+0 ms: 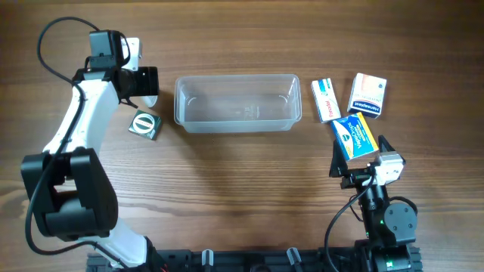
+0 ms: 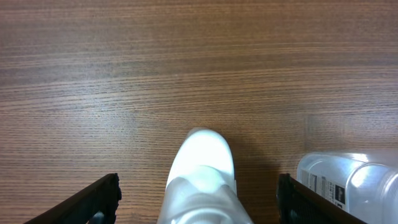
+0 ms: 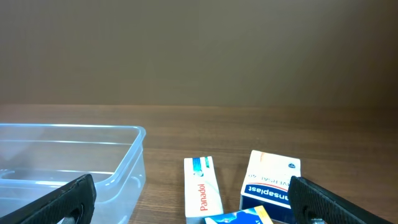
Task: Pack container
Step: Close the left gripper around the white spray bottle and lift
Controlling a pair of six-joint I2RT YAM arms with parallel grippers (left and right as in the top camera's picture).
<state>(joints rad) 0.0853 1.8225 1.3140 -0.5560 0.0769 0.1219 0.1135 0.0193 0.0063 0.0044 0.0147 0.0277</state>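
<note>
The clear plastic container [image 1: 236,102] stands empty at the table's middle; its corner shows in the left wrist view [image 2: 354,180] and its near end in the right wrist view [image 3: 68,155]. My left gripper [image 1: 146,81] is open at the container's left end, its fingers on either side of a white bottle [image 2: 202,174] without touching it. My right gripper [image 1: 359,160] is open and raised at the right, with a blue and yellow box [image 1: 355,136] below its fingers; only the box's top edge shows in the right wrist view [image 3: 239,218].
A white Panadol box [image 1: 326,99] and a Hansaplast box [image 1: 367,94] lie right of the container, and both show in the right wrist view, the Panadol box [image 3: 202,186] left of the Hansaplast box [image 3: 270,183]. A small dark green box [image 1: 144,125] lies below the left gripper.
</note>
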